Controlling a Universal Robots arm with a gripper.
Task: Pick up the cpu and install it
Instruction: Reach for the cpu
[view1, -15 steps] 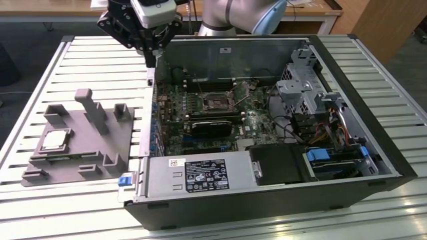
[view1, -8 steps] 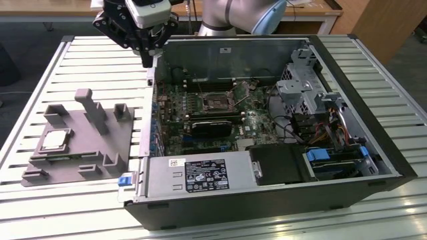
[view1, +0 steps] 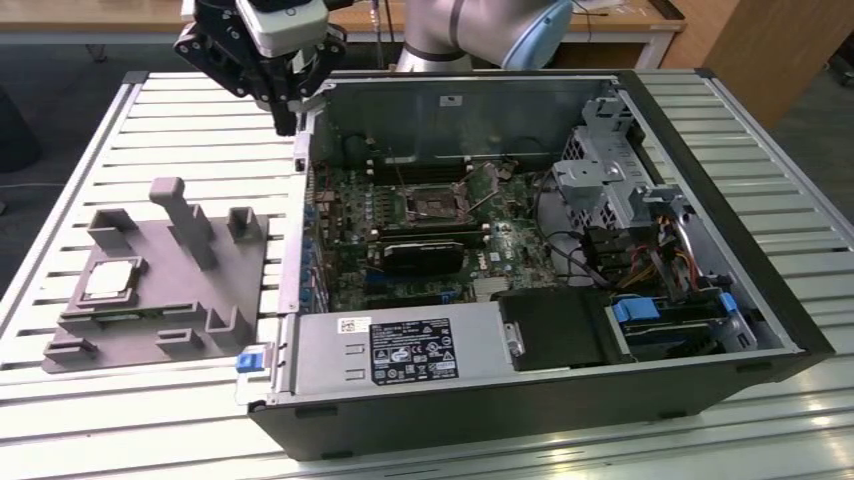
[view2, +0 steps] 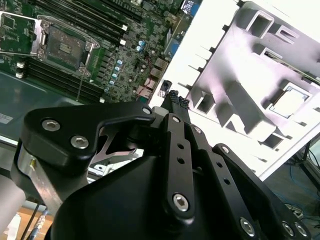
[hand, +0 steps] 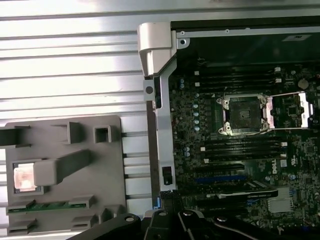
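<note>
In the exterior view the gripper (view1: 284, 124) hangs over the slatted table (view1: 174, 140), just beside one corner of the open pc case (view1: 534, 400), on the exterior view's left of it. Its two fingers are pressed together into one narrow tip, w/ nothing btw. them. The cpu (view1: 110, 279) lies flat in a recess of the grey fixture (view1: 160, 295). This fixture stands on the table at the exterior view's left of the case, well apart from the gripper. Inside the case the socket (view1: 434, 207) sits on the motherboard (view1: 514, 245); its centre is dark and bare. In the second wrist view the gripper (view2: 175, 98) stands in the foreground, tips closed and w/o any load. The tip is btw. the socket (view2: 62, 47) and the grey fixture (view2: 225, 70), and the cpu (view2: 289, 102) shines bright in its recess. In the first wrist view the cpu (hand: 24, 177) sits in the grey fixture (hand: 100, 190) just beside a tall peg (hand: 65, 167). The socket (hand: 243, 115) has its metal frame folded open beside it, and the gripper (hand: 168, 196) tip is near the case's side wall (hand: 161, 130).
</note>
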